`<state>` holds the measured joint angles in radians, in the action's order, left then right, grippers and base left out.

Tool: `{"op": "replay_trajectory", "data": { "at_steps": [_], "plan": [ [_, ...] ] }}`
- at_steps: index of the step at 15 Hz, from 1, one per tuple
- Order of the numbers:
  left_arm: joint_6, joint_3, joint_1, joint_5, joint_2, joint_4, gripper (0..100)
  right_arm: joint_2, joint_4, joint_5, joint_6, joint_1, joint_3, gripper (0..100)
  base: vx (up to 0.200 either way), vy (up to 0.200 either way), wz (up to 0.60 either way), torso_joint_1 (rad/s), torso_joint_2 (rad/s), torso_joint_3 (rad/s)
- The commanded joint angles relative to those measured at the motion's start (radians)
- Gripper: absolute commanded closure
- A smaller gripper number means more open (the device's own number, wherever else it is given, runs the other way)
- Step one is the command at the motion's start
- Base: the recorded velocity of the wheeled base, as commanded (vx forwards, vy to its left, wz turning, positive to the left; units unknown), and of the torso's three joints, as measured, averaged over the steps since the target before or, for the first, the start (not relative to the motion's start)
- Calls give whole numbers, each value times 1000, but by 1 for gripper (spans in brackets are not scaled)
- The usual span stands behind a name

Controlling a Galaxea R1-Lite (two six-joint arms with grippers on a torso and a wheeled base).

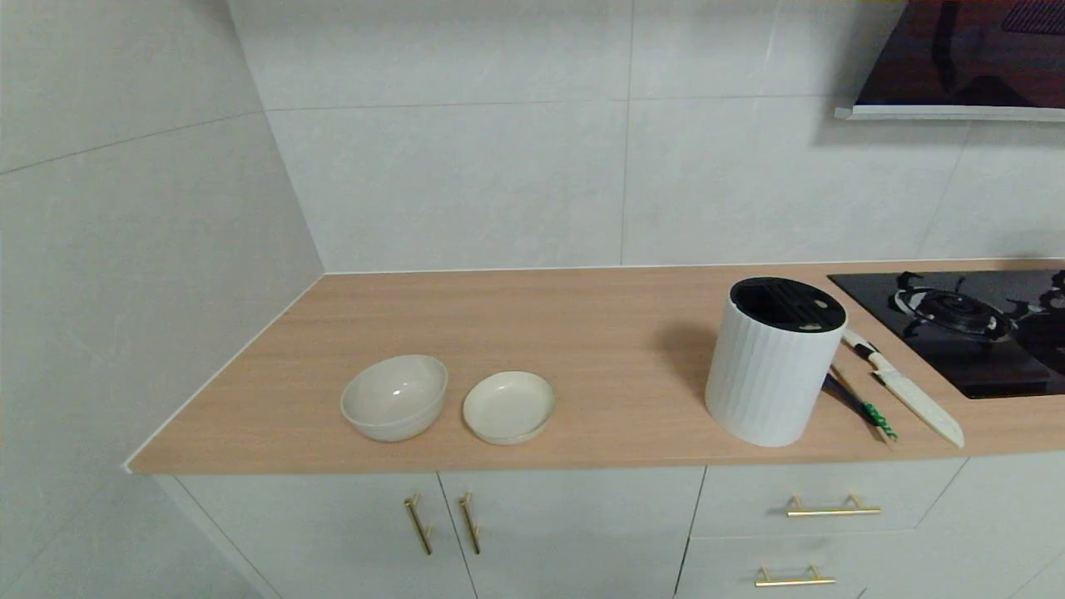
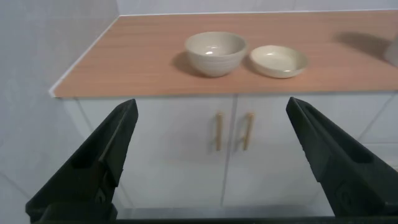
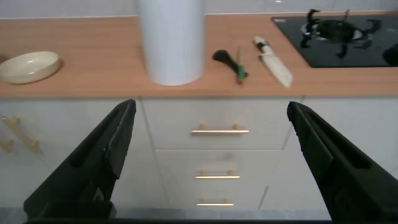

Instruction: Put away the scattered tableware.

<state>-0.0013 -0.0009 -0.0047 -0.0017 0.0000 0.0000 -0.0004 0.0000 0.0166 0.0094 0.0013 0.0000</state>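
A cream bowl (image 1: 394,397) (image 2: 215,53) and a shallow cream dish (image 1: 509,406) (image 2: 278,60) (image 3: 28,66) sit side by side near the wooden counter's front edge. To their right stands a white ribbed utensil holder (image 1: 774,363) (image 3: 171,40) with a black slotted top. Beside it lie dark chopsticks with green ends (image 1: 862,407) (image 3: 234,65) and a white knife (image 1: 904,388) (image 3: 272,60). My left gripper (image 2: 211,165) is open, low in front of the cabinet doors below the bowl. My right gripper (image 3: 208,165) is open, low in front of the drawers below the holder.
A black gas hob (image 1: 965,326) (image 3: 339,38) occupies the counter's right end, with a range hood (image 1: 957,58) above. Tiled walls close the back and left. Cabinet doors (image 2: 230,134) and drawers (image 3: 217,152) with gold handles face me. Bare counter (image 1: 616,349) lies between dish and holder.
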Motion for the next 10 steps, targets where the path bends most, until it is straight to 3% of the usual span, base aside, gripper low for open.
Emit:
{"op": "replay_trajectory", "data": {
  "at_steps": [1, 10],
  "plan": [
    [0, -1, 0, 0, 0, 0, 0, 0, 0, 0, 0, 0, -2, 0, 0, 200, 0, 7, 2, 7],
    [0, -1, 0, 0, 0, 0, 0, 0, 0, 0, 0, 0, 0, 0, 0, 200, 0, 3, 2, 2]
  ]
}}
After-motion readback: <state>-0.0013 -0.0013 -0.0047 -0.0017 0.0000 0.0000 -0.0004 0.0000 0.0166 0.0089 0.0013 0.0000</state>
